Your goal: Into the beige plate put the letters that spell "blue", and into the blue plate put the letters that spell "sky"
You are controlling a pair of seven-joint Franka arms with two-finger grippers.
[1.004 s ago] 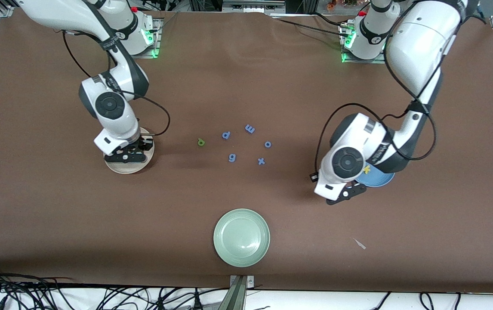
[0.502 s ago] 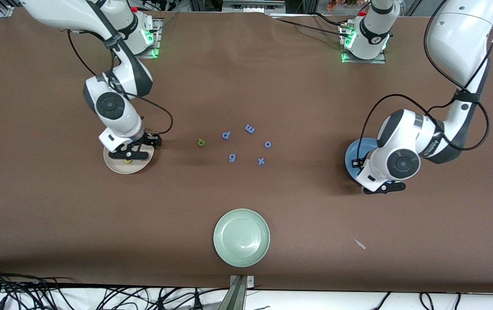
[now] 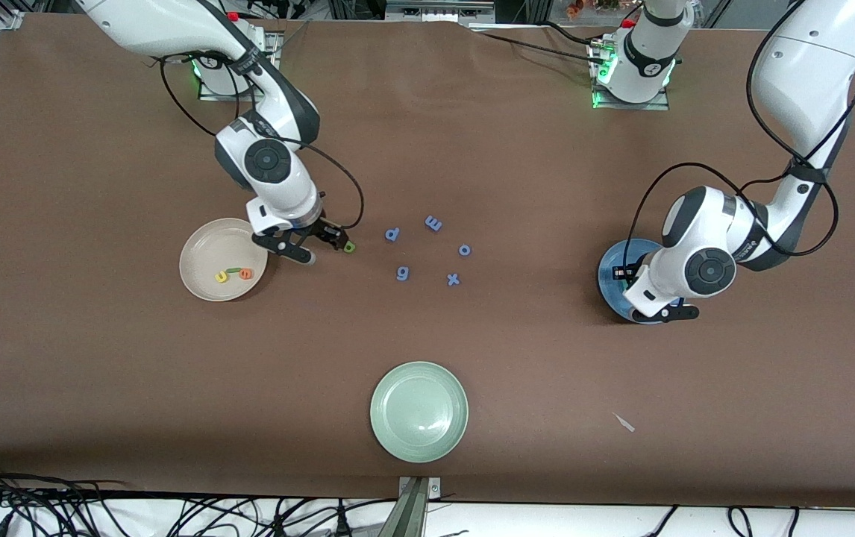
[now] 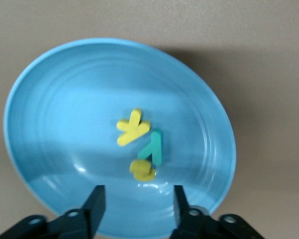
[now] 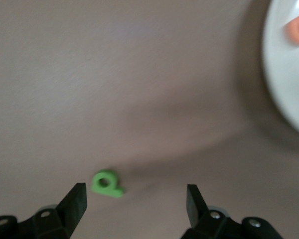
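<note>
R gripper [image 3: 321, 247] hangs low over the bare brown table [image 3: 99, 358], between the beige plate [image 3: 200, 257] and the green b [image 3: 350, 247], jaws spread wide w/ nothing in them; in the right wrist view the b [image 5: 107, 183] lies flat on the cloth just ahead of the fingers, nearer one fingertip than the other, not touched. Beige plate holds yellow u [image 3: 221, 277], thin green l [image 3: 233, 269] and orange e [image 3: 246, 274], bunched close together. L gripper [image 3: 665, 311] sits over the blue plate [image 3: 610, 276] at the left arm's end of the table, jaws apart and empty. In the left wrist view the plate [image 4: 50, 109] has yellow k [image 4: 132, 128], teal y [image 4: 152, 147] and yellow s [image 4: 142, 170] lying in its middle, the y touching the s. Blue letters [image 3: 427, 250] are scattered mid-table, near the b. Pale green plate [image 3: 418, 412] is closest to the front camera.
</note>
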